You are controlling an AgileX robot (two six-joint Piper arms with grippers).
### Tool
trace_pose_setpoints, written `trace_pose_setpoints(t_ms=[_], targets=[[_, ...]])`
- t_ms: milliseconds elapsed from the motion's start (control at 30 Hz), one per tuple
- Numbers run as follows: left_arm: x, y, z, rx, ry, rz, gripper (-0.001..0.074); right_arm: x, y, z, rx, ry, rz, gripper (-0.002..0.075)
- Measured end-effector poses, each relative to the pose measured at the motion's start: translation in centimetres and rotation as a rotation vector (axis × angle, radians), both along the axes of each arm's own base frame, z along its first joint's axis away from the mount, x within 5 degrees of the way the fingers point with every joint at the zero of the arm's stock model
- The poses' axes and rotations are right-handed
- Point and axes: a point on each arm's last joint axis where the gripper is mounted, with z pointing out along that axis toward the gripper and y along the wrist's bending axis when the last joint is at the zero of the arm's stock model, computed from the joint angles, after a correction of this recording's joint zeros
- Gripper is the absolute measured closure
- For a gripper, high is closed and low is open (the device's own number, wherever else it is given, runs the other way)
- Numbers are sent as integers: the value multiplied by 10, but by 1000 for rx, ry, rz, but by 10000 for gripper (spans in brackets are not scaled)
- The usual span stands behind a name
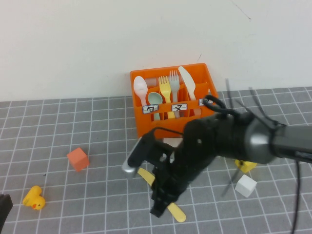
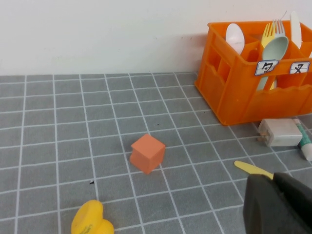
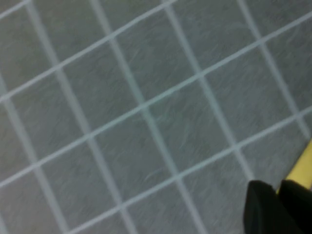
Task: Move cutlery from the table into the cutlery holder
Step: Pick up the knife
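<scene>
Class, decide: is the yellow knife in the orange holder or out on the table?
Out. The yellow knife lies flat on the table, under the right gripper, in front of the cutlery holder.

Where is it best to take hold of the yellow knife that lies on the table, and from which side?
The yellow knife lies flat on the table, partly under the right pincer. Probably best: come straight down and pinch across its narrow width near the middle, since it is thin and flat. The left pincer is out of view.

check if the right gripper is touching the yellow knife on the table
Cannot tell. In the high view the right gripper overlaps the yellow knife on the table, hiding any contact or gap.
</scene>
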Motion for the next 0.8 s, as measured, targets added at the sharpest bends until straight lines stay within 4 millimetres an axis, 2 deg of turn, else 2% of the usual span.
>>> trace_pose_setpoints(t_ms=[67,200,300,533,800], targets=[[0,0,0,-1,4,2,735,10,7,-4,-9,-7,-26,627],[0,0,-1,0,6,2,735,24,14,-9,-68,-30,-32,433],[0,0,-1,-6,8,3,735,29,16,-16,-105,-26,-22,362],[0,0,-1,-15,14,8,735,33,17,-43,-153,-2,-17,334],[0,0,-1,-15,16,8,735,45,6,-48,-149,35,-150,333]])
